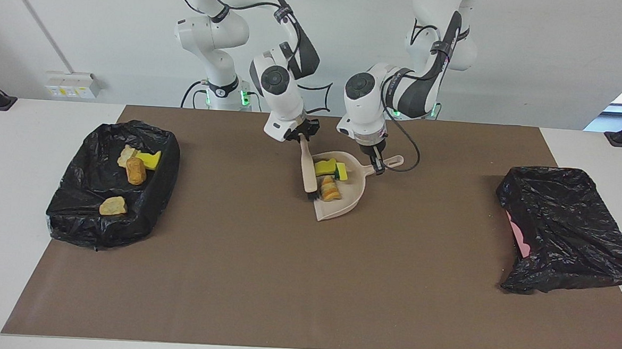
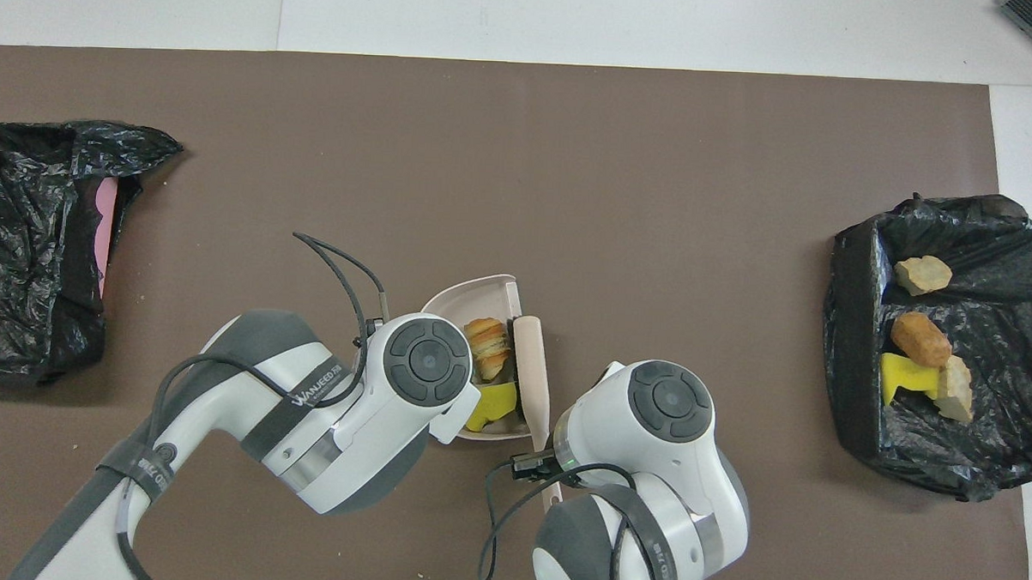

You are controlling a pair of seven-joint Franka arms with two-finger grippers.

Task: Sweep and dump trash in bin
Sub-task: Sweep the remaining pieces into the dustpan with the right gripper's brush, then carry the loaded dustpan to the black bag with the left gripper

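A beige dustpan [image 1: 348, 202] [image 2: 469, 295] lies mid-table close to the robots. In it are two yellow scraps of trash [image 1: 324, 168] [image 2: 493, 407] and a tan bread-like chunk [image 1: 331, 189] [image 2: 488, 340]. My left gripper [image 1: 378, 164] is shut on the dustpan's handle. My right gripper [image 1: 302, 135] is shut on the handle of the beige brush [image 1: 307, 169] [image 2: 532, 368], whose black bristles stand at the pan's open edge. The black-lined bin [image 1: 76, 175] [image 2: 857, 353] at the right arm's end holds several scraps [image 1: 135, 171] [image 2: 919, 338]. In the overhead view both hands hide their fingers.
A second black bag [image 1: 569, 230] [image 2: 28, 247] with pink showing at its mouth lies at the left arm's end. A brown mat [image 1: 284, 279] covers the table between the two bags. Cables hang from both wrists.
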